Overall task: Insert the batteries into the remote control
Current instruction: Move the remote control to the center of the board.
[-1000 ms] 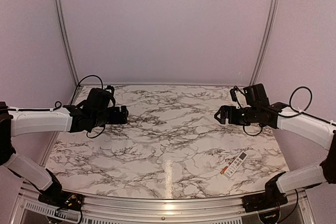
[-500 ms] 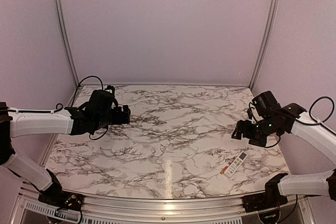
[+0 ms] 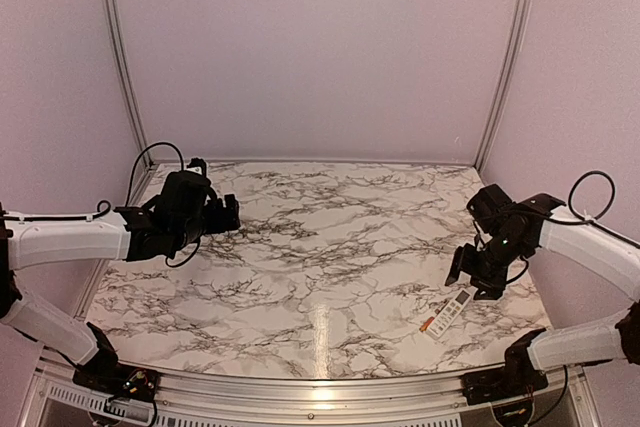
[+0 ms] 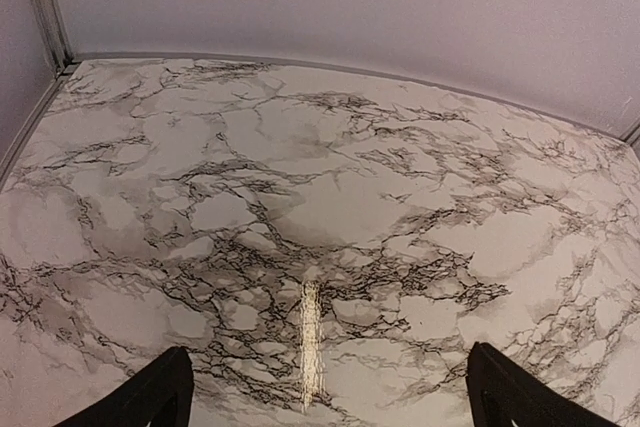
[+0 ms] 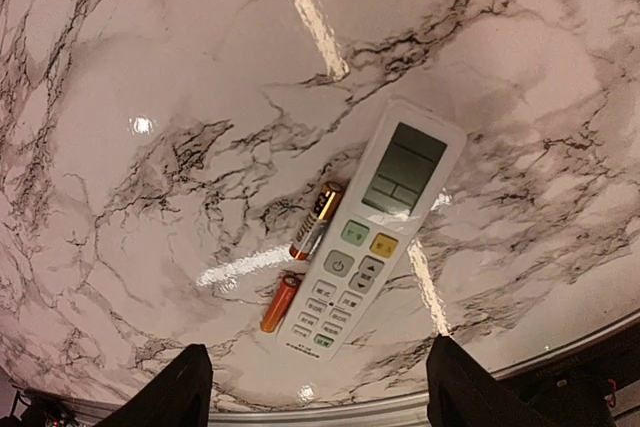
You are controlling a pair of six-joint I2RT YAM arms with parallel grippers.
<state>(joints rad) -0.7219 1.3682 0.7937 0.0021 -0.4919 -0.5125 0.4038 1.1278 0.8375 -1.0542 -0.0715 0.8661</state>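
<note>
Right gripper [image 5: 318,392] hovered spread wide and empty just above the face-up remote control [image 5: 375,227]. Two batteries [image 5: 316,220] lay along the remote's long edge, below the gripper.

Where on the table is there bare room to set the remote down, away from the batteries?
The table between the left gripper and right gripper is bare. Crowded only near-right, where batteries lie beside the remote control.

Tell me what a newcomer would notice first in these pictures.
The white remote control lies face up near the front right edge of the marble table, with two orange batteries loose right beside it. The right gripper hovers open just above them, while the left gripper hangs open over the table's left side.
</note>
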